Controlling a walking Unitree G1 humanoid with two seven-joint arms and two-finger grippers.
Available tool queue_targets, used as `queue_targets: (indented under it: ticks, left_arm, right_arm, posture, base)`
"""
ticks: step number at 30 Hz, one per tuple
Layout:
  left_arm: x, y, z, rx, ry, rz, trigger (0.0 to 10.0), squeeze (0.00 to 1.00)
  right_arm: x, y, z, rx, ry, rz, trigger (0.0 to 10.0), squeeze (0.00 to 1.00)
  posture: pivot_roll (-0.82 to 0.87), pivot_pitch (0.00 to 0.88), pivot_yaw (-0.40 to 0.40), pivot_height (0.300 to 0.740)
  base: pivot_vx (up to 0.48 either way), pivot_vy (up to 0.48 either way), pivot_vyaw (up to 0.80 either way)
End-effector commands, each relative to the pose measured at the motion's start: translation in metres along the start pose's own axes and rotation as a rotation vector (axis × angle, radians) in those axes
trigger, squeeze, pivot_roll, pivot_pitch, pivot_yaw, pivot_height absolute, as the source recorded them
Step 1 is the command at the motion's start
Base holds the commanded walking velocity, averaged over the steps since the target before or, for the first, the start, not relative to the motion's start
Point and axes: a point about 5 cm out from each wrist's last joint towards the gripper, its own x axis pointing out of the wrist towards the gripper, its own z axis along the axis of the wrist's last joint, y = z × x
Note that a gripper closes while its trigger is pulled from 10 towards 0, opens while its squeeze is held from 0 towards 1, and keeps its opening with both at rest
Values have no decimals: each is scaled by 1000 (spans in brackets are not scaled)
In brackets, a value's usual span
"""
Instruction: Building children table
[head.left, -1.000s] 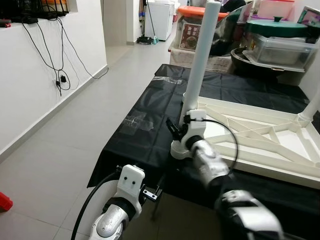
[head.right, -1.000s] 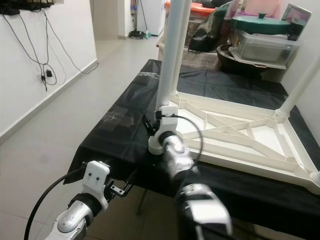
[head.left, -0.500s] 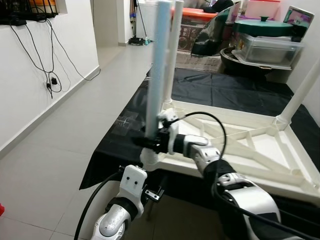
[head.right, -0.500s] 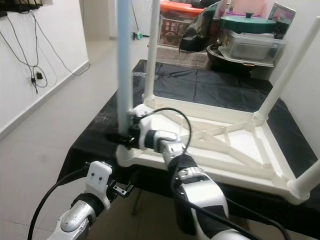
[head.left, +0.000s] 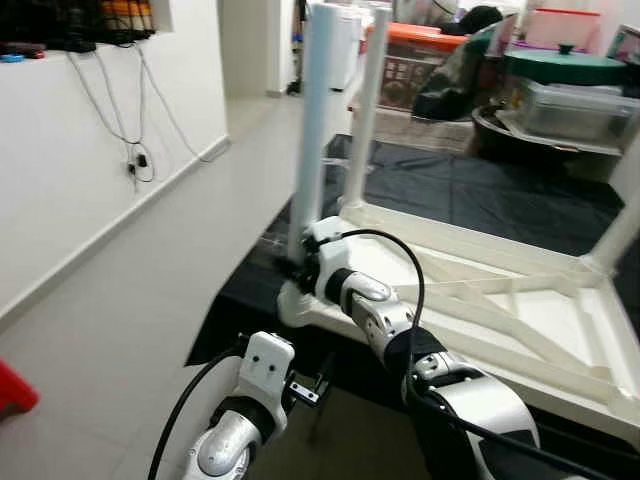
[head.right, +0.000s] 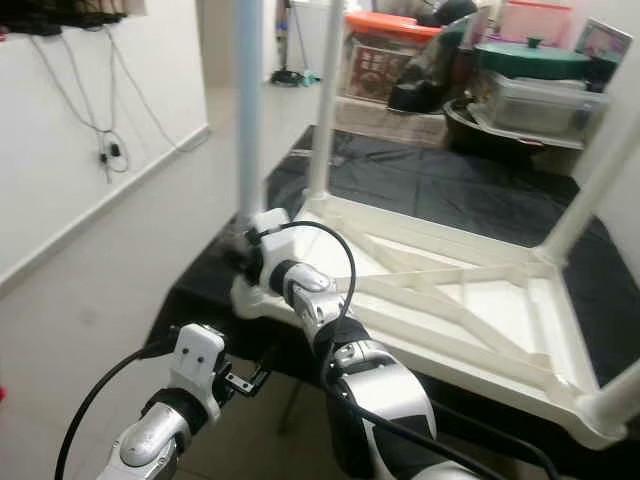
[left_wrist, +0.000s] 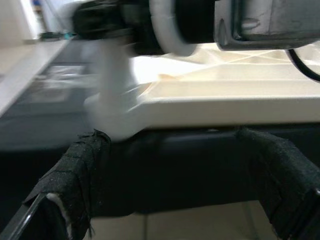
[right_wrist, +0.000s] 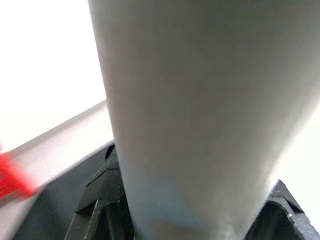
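A white children's table (head.left: 470, 300) lies upside down on a black-covered work table (head.left: 470, 190). One white leg (head.left: 312, 130) stands upright in its near-left corner socket. My right gripper (head.left: 298, 268) is shut around the foot of that leg; the right wrist view shows the leg (right_wrist: 195, 100) between the two black fingers (right_wrist: 102, 205). A second leg (head.left: 368, 110) stands at the far-left corner, and a third (head.right: 590, 190) at the far right. My left gripper (left_wrist: 180, 200) hangs open below the table's near edge, nothing between its padded fingers (left_wrist: 82, 170).
Storage boxes and lidded bins (head.left: 560, 90) are stacked behind the work table. A white wall with hanging cables (head.left: 130, 150) runs along the left, beside open tiled floor (head.left: 150, 270). A red object (head.left: 15, 385) lies on the floor at the near left.
The head camera's view has shifted only slightly. My right gripper was already around the leg's base, and has turned. The left arm hangs as before.
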Motion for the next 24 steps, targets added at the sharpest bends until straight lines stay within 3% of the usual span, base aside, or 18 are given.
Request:
queue_targets:
  ticks: [1,2,3,4,5,7,9,10,11,12,13,14,18,19,22,23,24]
  left_arm:
    - [0,-1,-3,-2,7,-6,10000,0]
    - [0,-1,-3,-2,7,-6,10000,0]
    - [0,0,-3,-1,8,-7,10000,0]
    - [0,0,-3,-1,8,-7,10000,0]
    - [0,0,-3,0,8,-8,10000,0]
    - [0,0,-3,2,8,-9,10000,0]
    - [1,1,-2,4,7,-8,10000,0]
    - [1,1,-2,5,6,-8,10000,0]
    - [1,1,-2,5,6,-8,10000,0]
    - [2,1,-2,6,5,-7,10000,0]
    - [2,1,-2,6,5,-7,10000,0]
    - [2,1,-2,6,4,-7,10000,0]
    - [2,1,-2,6,5,-7,10000,0]
    - [2,0,-2,5,5,-8,10000,0]
    - [2,0,-2,4,5,-8,10000,0]
    - [2,1,-2,4,4,-8,10000,0]
    - [2,1,-2,4,4,-8,10000,0]
  right_arm:
    - [-7,-34,-3,45,-18,-252,0,0]
    - [-7,-34,-3,45,-18,-252,0,0]
    - [-12,-41,-8,83,-22,-384,0,0]
    - [-12,-41,-8,83,-22,-384,0,0]
    - [-16,-42,-13,118,-27,-485,0,0]
    - [-20,-41,-18,153,-24,-557,0,0]
    - [-21,-33,-22,167,-18,-575,0,0]
    - [-19,-20,-26,180,1,-539,0,0]
    - [-19,-20,-26,180,1,-539,0,0]
    - [-18,-9,-29,185,13,-492,3529,0]
    - [-17,-1,-30,186,16,-454,9216,0]
    - [-15,8,-30,194,-6,-373,10000,1000]
    - [-14,15,-27,178,-52,-295,10000,1000]
    - [-13,13,-21,164,-95,-230,10000,0]
    - [-11,9,-10,135,-149,-102,10000,0]
    - [-10,4,-6,85,-152,-38,10000,0]
    - [-10,4,-6,85,-152,-38,10000,0]
  posture:
    - [70,0,-95,740]
    - [70,0,-95,740]
    - [69,0,-94,740]
    - [69,0,-94,740]
    - [69,0,-90,740]
    - [74,0,-97,740]
    - [74,0,-97,740]
    - [74,0,-97,740]
    - [74,0,-97,740]
    - [74,0,-98,740]
    - [75,0,-96,740]
    - [77,0,-98,740]
    - [74,0,-96,740]
    - [74,0,-97,740]
    - [74,0,-97,740]
    - [73,0,-95,740]
    - [73,0,-95,740]
  base:
    - [0,0,0]
    - [0,0,0]
    - [0,0,0]
    - [0,0,0]
    - [0,0,0]
    - [0,0,0]
    - [0,0,0]
    - [0,0,0]
    - [0,0,0]
    - [0,0,0]
    - [0,0,0]
    - [0,0,0]
    - [0,0,0]
    - [0,0,0]
    - [0,0,0]
    - [0,0,0]
    - [0,0,0]
